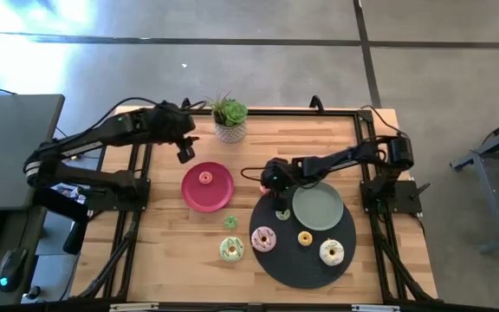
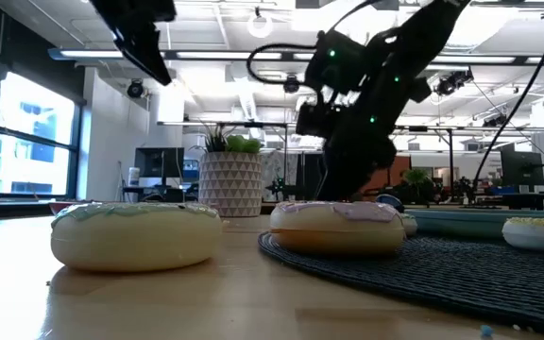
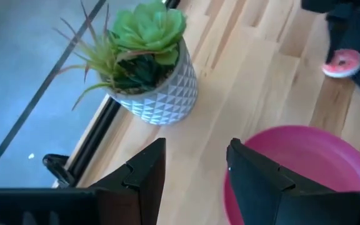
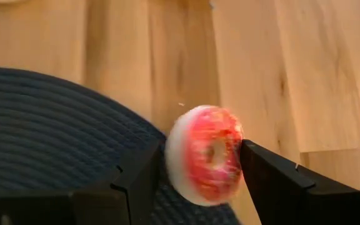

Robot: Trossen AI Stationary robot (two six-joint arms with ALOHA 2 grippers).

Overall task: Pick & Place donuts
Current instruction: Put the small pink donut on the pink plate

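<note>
My right gripper pinches 1 tiny red donut between its 2 fingers, held on edge so the hole faces out. In the high view my right gripper sits over the dark round mat, at the mat's edge nearest the magenta plate, just beside the grey-green plate that lies on the mat.

My left gripper hangs in the air with its fingers spread and nothing between them. From above, my left gripper is beside the magenta plate, on the side toward the potted succulent; the wrist view shows the pot close ahead and the magenta plate's rim under 1 finger.

Relative to the magenta plate: 1 tiny pink donut lies on it near its centre. 1 tiny green donut rests on the wooden table just beside the plate, and the pale green frosted donut lies a little farther out the same way. On the mat, farther from the plate, lie the pink frosted donut, the tiny yellow donut and the white frosted donut.
</note>
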